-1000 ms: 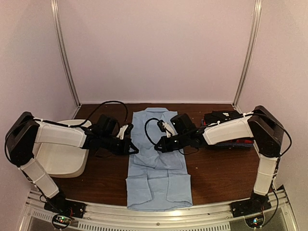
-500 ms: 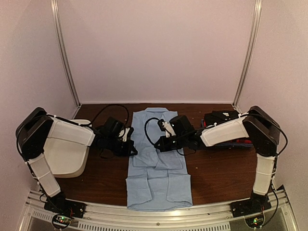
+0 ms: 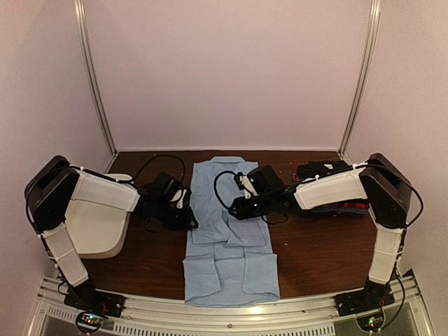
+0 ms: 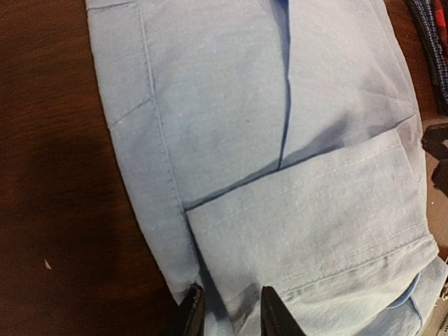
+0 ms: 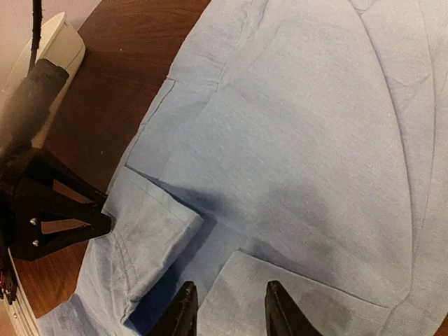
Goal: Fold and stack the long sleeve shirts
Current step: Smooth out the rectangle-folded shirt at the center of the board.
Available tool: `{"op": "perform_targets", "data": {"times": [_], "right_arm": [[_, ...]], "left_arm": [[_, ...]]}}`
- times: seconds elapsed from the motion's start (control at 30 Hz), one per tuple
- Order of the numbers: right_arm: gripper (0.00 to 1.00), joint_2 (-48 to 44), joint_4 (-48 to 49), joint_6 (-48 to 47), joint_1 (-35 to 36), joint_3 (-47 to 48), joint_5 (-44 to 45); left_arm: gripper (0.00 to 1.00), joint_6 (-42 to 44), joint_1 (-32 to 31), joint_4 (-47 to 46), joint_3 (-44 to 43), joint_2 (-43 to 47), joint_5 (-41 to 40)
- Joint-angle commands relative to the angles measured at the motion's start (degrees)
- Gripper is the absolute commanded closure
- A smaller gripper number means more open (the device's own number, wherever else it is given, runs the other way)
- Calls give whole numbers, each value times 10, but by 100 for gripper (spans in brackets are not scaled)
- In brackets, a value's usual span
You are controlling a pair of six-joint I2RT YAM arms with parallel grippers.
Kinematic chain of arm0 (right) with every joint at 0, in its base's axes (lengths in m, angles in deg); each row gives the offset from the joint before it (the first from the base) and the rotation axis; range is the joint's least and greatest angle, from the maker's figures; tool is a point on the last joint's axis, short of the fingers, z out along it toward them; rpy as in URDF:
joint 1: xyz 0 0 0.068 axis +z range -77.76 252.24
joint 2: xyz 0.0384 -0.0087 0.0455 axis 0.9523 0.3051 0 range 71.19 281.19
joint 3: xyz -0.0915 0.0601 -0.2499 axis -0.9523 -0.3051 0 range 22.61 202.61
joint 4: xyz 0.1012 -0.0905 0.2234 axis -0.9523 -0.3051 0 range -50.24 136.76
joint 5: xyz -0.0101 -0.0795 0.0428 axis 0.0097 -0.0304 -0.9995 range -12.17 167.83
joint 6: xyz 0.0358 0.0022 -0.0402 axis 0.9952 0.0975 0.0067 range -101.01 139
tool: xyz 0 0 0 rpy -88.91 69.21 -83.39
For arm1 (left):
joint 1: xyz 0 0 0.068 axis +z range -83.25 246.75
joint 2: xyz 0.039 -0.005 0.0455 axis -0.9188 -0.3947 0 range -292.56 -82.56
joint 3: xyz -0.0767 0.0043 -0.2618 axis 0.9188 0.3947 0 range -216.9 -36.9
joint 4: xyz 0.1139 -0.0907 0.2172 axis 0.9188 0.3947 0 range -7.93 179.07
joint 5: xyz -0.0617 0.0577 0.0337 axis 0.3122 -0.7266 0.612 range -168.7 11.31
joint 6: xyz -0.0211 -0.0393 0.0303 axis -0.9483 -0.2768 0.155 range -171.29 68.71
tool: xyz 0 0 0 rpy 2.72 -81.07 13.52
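Centred on the table [image 3: 308, 252], shirt [image 3: 229, 231] lies flat, sleeves folded in. My left claw [image 4: 231, 316] and right claw [image 5: 229, 304] hover over it, parted, empty. Next, I reckon: pinch hem corners, fold toward collar.

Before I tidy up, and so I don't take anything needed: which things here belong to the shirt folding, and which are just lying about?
Belongs to the job:
light blue shirt, spread in the middle
folded check shirt, at the right

Just lying about:
white tub, at the left
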Motion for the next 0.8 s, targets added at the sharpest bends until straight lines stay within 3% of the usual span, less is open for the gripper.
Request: {"op": "perform_targets", "data": {"times": [0.0,0.2,0.43,0.77], "right_arm": [[68,-65,-29,-14,1,13,23],[78,-49,-33,-22,31,40,-24],[79,13,-33,-27,58,73,-74],[82,52,-18,30,49,17,-78]], "left_arm": [[69,2,1,18,-18,39,-15],[68,1,0,27,-26,55,-3],[67,-3,1,46,-16,75,8],[66,7,1,84,55,153,66]]}}
